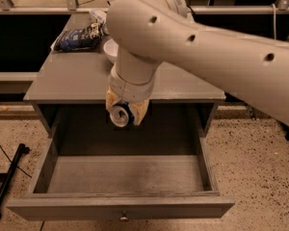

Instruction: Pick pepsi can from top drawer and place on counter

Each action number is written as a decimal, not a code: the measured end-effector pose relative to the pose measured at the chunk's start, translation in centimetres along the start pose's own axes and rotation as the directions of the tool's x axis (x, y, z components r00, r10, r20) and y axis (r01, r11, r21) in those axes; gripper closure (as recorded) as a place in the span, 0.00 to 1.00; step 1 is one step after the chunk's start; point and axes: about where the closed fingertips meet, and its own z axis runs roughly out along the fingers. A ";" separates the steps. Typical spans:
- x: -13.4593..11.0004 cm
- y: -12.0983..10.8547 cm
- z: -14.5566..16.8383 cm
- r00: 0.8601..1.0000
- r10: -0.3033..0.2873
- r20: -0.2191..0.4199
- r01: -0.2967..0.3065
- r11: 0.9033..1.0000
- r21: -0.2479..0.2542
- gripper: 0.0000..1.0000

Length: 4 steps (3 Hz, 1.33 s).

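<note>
My gripper [123, 113] hangs from the big white arm and is shut on the pepsi can [120, 115]. I see the can's silver end and a strip of blue. The can is held in the air in front of the counter's front edge, well above the floor of the top drawer [125, 173]. The drawer is pulled fully out, with its small round knob [124, 218] on the front panel. The grey counter [72, 78] lies just behind and above the can. The arm hides the right back part of the counter.
A white bowl [109, 51] stands on the counter behind the arm, mostly hidden. A dark blue snack bag [78, 37] lies at the counter's back left. A black rod [7, 183] lies on the speckled floor to the left.
</note>
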 end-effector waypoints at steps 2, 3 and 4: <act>1.2 -4.4 -6.2 0.998 -0.047 -0.032 0.050 0.993 0.106 1.00; 0.8 -6.6 -5.5 0.996 -0.087 -0.015 0.088 0.981 0.170 1.00; -0.6 -10.2 -2.5 0.988 -0.155 -0.020 0.156 0.964 0.216 1.00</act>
